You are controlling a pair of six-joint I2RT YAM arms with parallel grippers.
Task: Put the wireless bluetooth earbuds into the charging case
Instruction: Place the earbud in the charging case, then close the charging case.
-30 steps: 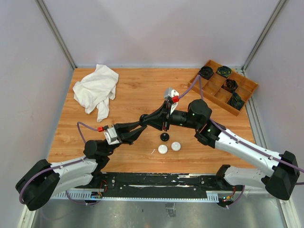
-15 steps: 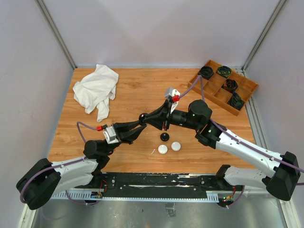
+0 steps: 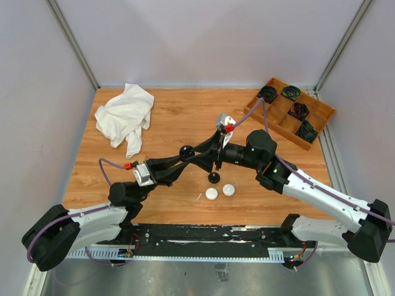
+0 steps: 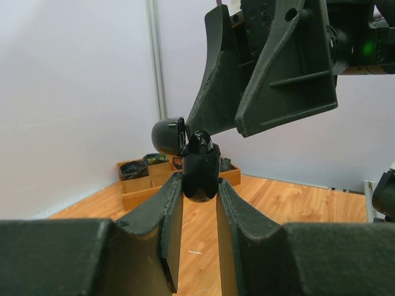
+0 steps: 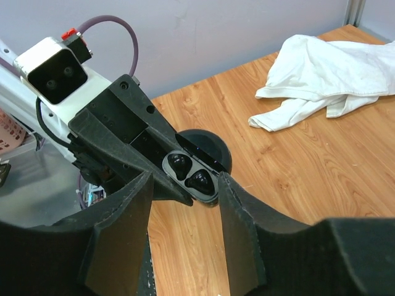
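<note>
Raised above the middle of the bench (image 3: 166, 117), the black charging case (image 4: 199, 176) is pinched by its body in the left tool (image 4: 199, 188), whose narrow grip leaves the hinged lid (image 4: 168, 135) free to hang open. Two black earbuds (image 5: 179, 165) lie in its wells. The right tool (image 5: 185, 180) hovers over them, jaws parted and empty, flanking the case. Closing the lid appears to be what remains. Two white cases (image 3: 212, 193) and a black round case (image 3: 213, 178) sit on the near bench.

Black charging case (image 4: 200, 177) in left jaws, lid (image 4: 167, 136) open, right jaws just above, wooden tray (image 4: 139, 185) behind
</note>
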